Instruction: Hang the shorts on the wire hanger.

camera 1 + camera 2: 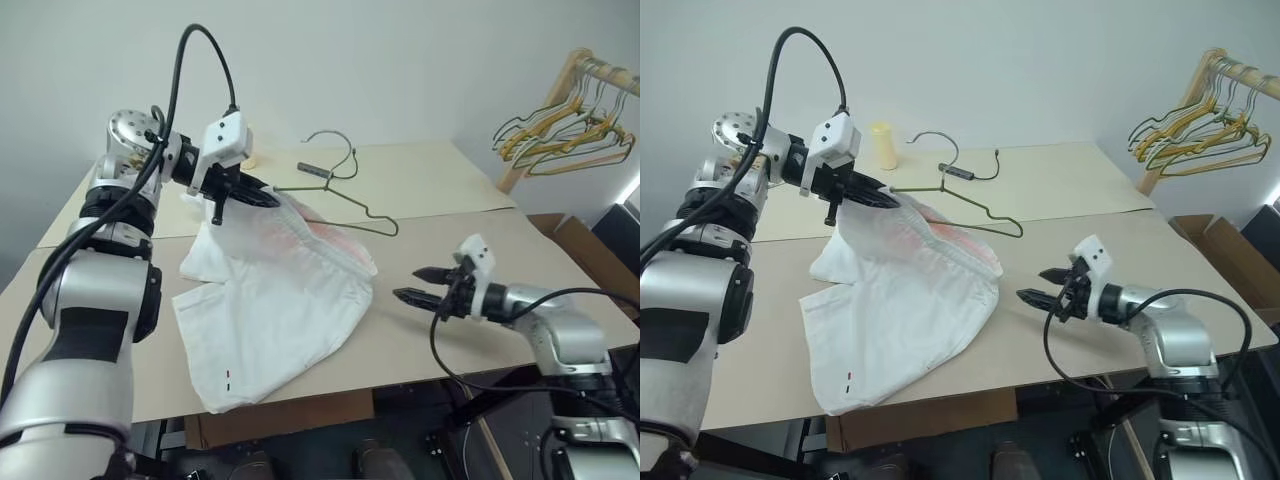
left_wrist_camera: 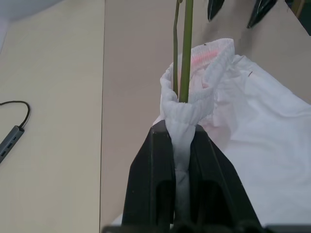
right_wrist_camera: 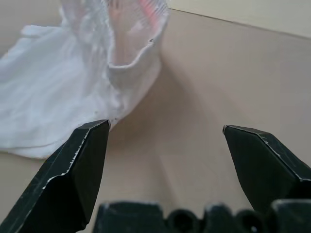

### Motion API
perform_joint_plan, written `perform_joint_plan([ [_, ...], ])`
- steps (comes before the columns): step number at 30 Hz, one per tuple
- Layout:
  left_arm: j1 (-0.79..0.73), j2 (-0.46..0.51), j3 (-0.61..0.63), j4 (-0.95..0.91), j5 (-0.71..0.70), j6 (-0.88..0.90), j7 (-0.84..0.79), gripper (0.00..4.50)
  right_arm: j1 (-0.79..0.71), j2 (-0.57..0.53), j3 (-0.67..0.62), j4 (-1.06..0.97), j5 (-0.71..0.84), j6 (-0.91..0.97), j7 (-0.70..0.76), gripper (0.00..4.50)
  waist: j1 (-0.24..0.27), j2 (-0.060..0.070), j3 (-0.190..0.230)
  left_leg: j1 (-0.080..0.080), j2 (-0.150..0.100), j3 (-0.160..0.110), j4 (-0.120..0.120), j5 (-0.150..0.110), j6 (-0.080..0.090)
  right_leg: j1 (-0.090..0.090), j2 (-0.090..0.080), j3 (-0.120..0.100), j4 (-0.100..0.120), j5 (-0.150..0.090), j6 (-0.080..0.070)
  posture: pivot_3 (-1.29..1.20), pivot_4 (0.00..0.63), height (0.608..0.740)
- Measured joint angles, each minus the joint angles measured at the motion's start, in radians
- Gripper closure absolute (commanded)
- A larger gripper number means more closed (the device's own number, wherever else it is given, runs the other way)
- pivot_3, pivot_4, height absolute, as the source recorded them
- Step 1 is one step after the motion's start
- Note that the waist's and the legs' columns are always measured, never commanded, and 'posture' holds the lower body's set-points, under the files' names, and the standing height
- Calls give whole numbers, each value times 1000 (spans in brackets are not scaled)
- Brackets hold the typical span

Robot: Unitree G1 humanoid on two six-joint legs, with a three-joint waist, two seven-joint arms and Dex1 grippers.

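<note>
Pinching a bunched fold of the elastic waistband, the left tool (image 2: 181, 160) is clamped on the shorts (image 1: 275, 300) and lifts that corner off the worktop (image 1: 440, 330), while the rest of the garment lies spread below it toward the near edge. The wire hanger (image 1: 340, 195) has one arm run down into the waistband opening right at the grip; its hook stands free beyond the shorts, toward the back of the worktop. Close beside the shorts, the right tool (image 1: 418, 283) hovers with its fingers wide apart, holding nothing.

My worry is the hanger — it seems carried only by the cloth (nothing grips the wire itself). Lifting further could let it tip or slide out. A single pinched corner could also drag the waistband off the wire.
</note>
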Motion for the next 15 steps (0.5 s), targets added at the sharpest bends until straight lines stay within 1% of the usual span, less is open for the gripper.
perform_joint_plan([
  [4, 0, -2, 10, 0, 2, 1, 1, 4445, 8, 98, 34, -14, 29, 37, -56, 177, -1, 0, 0, 0, 0, 0, 0, 0, 0, 0, 0, 0, 0, 0, 0, -64, 0, 740],
  [6, 1, -3, 16, 0, 2, 1, 2, 4445, 6, 143, 34, -11, 41, 39, -79, 540, -1, 0, 0, -1, 0, 0, 0, 0, 0, 0, 0, 0, 0, 0, 1, -61, 0, 740],
  [8, 4, -3, 25, 0, 3, 1, 3, 4445, -3, 161, 35, 3, 49, 44, -89, 1055, -1, 0, 0, -1, 0, 0, 0, 0, 0, 0, 0, 0, 0, 0, 1, -57, 0, 740],
  [9, 7, -2, 28, 0, 3, 1, 3, 4445, -11, 162, 38, 12, 50, 49, -94, 1434, 0, 0, 0, -1, 0, 0, 0, 0, 0, 0, 0, 0, 0, 0, 1, -54, 0, 740],
  [10, 8, -3, 29, 0, 4, 1, 3, 4445, -17, 162, 43, 19, 50, 51, -96, 1959, 1, 0, 0, -1, 0, 0, 0, 0, 0, 0, 0, -1, 0, 0, 1, -52, 0, 740],
  [11, 10, -2, 30, 0, 5, 2, 3, 4445, -21, 162, 48, 24, 50, 51, -97, 2017, 1, 0, 0, -1, 0, -1, 0, 0, 0, 0, 0, -1, 0, 0, 0, -48, 0, 740],
  [12, 12, -2, 30, 0, 6, 2, 3, 4445, -21, 163, 60, 30, 49, 51, -97, 2310, 1, 0, 0, -1, 0, -1, 0, 0, 0, 0, 0, -1, 0, 0, 1, -48, 0, 740],
  [13, 12, -2, 30, -1, 6, 3, 2, 4445, -22, 163, 65, 39, 49, 51, -97, 2704, 0, 0, 0, -1, 0, -1, 0, 0, 0, 0, 0, -1, 0, 0, 1, -43, 0, 740],
  [14, 12, -2, 30, -1, 6, 3, 1, 4445, -22, 162, 67, 47, 48, 51, -97, 2825, 0, 0, 0, -1, 0, -1, 0, 0, 0, 0, 0, -1, 0, 0, 1, -41, 0, 740],
  [15, 13, -1, 31, -1, 6, 4, 0, 4445, -22, 160, 69, 56, 48, 51, -97, 3230, 0, 0, 0, -1, 0, -1, 0, 0, 0, 0, 0, -1, 0, 0, 1, -41, 0, 740],
])
